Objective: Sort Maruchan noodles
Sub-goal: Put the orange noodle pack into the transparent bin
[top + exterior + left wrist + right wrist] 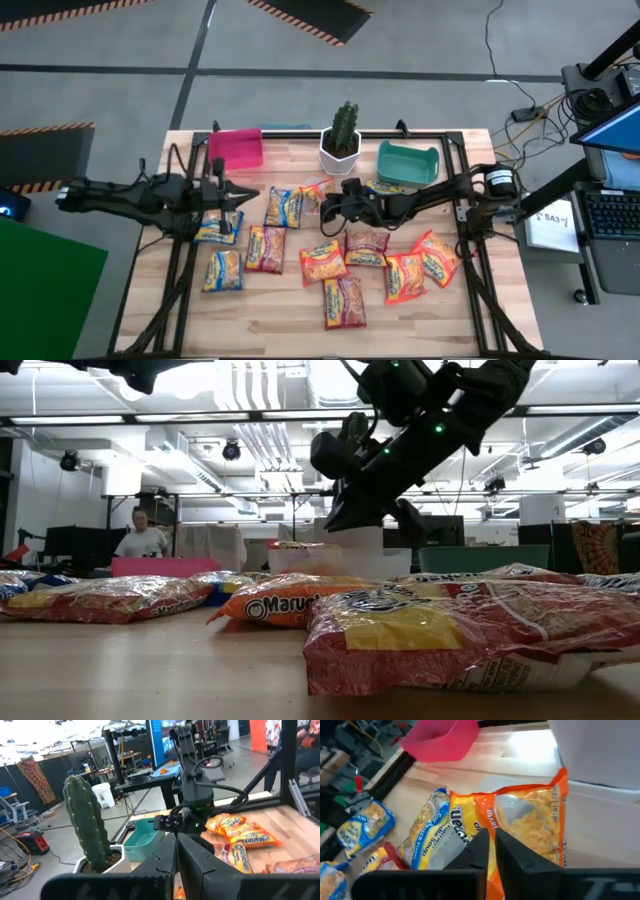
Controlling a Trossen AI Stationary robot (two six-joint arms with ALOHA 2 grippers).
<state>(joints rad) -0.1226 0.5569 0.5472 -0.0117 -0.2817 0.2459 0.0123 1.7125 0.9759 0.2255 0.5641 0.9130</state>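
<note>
Right pincer (326,210) closed, holding orange packet (520,827) at frame centre, beside the cactus pot (339,152). Left pincer (250,197) closed, centre-left. Packets likely light, crinkly, slippery, brittle inside; pinch an edge seam.

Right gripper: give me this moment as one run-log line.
right gripper: shut on orange noodle packet, beside white cactus pot | left gripper: shut, empty, above table's left side | teal bin: no packet visible

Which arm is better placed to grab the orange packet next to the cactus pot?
Right. The right gripper hangs shut right at the orange packet; the left gripper sits farther away, past a yellow packet.
</note>
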